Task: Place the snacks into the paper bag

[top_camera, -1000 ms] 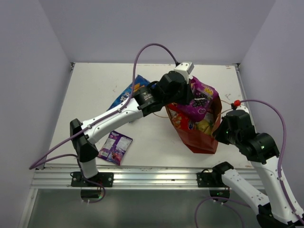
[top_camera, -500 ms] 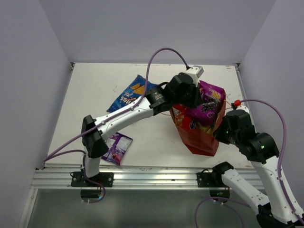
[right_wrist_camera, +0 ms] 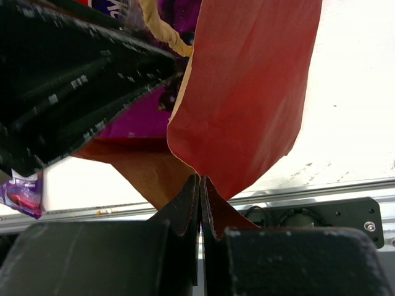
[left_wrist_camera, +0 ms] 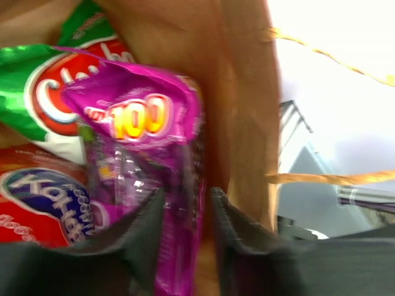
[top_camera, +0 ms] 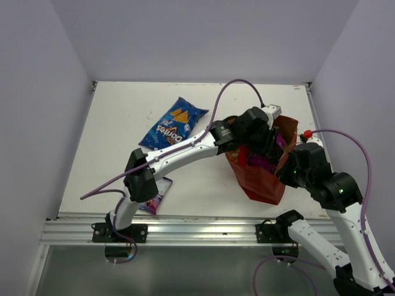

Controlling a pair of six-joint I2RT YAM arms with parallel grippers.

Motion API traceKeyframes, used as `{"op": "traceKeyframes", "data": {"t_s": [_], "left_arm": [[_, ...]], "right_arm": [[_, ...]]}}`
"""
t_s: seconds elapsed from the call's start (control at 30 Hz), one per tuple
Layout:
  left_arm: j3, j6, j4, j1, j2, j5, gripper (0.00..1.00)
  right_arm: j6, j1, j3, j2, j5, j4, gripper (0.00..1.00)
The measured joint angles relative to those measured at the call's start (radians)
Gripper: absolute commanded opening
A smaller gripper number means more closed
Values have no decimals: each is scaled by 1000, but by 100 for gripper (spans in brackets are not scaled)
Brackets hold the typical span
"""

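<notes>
Two snacks lie out on the white table (top_camera: 117,111): the blue Doritos foil pack (top_camera: 173,123), well left of the tall red paper bag (top_camera: 262,185), and the small purple packet (top_camera: 162,190), partly under the left arm. The left gripper (left_wrist_camera: 187,196) reaches inside the bag, its fingers parted, with the purple square foil bag (left_wrist_camera: 136,123) between them. That bag sits beside the green-white chips pack (left_wrist_camera: 37,86) and the large red cookie bag (left_wrist_camera: 37,197). The right gripper (right_wrist_camera: 200,182) is pinched tight on the bag's rim.
</notes>
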Motion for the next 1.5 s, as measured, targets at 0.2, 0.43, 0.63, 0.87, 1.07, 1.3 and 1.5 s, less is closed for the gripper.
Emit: {"op": "traceKeyframes", "data": {"t_s": [0.2, 0.43, 0.63, 0.87, 1.07, 1.3, 1.5], "left_arm": [[-88, 45, 102, -27, -92, -26, 88], [-357, 140, 249, -37, -491, -360, 100], [-548, 91, 201, 380, -740, -489, 100], [-786, 174, 86, 682, -465, -495, 100], [-797, 290, 43, 676, -328, -499, 100], [-715, 400, 121, 679, -249, -529, 100], [-689, 446, 175, 693, -114, -489, 100]], "right_arm": [[0, 0, 0, 0, 0, 0, 0], [0, 0, 0, 0, 0, 0, 0], [0, 0, 0, 0, 0, 1, 0], [-1, 0, 0, 8, -2, 6, 0], [-1, 0, 0, 26, -8, 13, 0], [0, 0, 0, 27, -8, 13, 0], [0, 0, 0, 34, -8, 13, 0]]}}
